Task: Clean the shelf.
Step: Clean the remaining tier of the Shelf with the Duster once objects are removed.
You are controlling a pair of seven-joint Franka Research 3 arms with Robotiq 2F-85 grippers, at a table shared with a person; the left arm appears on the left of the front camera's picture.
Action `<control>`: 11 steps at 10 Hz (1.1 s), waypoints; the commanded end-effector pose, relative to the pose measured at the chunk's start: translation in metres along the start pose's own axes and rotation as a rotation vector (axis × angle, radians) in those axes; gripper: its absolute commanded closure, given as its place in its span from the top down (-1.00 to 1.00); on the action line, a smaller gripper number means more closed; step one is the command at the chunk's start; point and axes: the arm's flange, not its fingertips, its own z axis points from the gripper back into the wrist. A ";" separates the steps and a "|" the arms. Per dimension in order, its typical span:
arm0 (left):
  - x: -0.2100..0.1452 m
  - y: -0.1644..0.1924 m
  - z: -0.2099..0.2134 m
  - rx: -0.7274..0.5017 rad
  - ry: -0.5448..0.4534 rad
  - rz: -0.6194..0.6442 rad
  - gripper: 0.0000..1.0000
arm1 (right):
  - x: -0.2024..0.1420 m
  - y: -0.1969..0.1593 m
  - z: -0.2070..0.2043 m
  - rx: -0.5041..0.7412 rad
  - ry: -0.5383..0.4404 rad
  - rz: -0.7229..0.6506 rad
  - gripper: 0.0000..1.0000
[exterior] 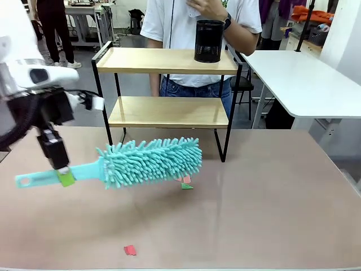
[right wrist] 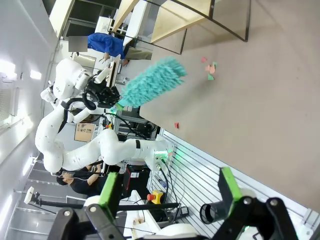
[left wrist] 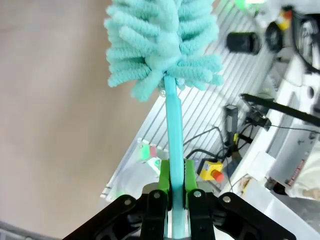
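My left gripper (exterior: 63,173) is shut on the thin handle of a turquoise fluffy duster (exterior: 151,161), holding it level well above the brown table. In the left wrist view the green pads (left wrist: 164,176) clamp the duster handle (left wrist: 173,125) and the fluffy head (left wrist: 160,45) points away. The shelf (exterior: 169,61) stands at the table's far edge, behind the duster head, with a lower board (exterior: 166,112). A black mesh cup (exterior: 208,40) sits on its top board. My right gripper (right wrist: 170,195) is open with nothing between its fingers, high above the table, looking at the duster (right wrist: 152,82) and shelf (right wrist: 180,20).
A person stands right behind the shelf, one hand raised above the cup. Small paper scraps lie on the table: pink and green ones (exterior: 185,182) under the duster head, a red one (exterior: 130,249) near the front. A white table (exterior: 304,79) stands at the right.
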 end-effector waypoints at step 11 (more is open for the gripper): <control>-0.201 0.210 0.115 -0.500 -0.893 0.895 -0.75 | 0.002 0.001 -0.001 0.019 -0.013 0.026 1.00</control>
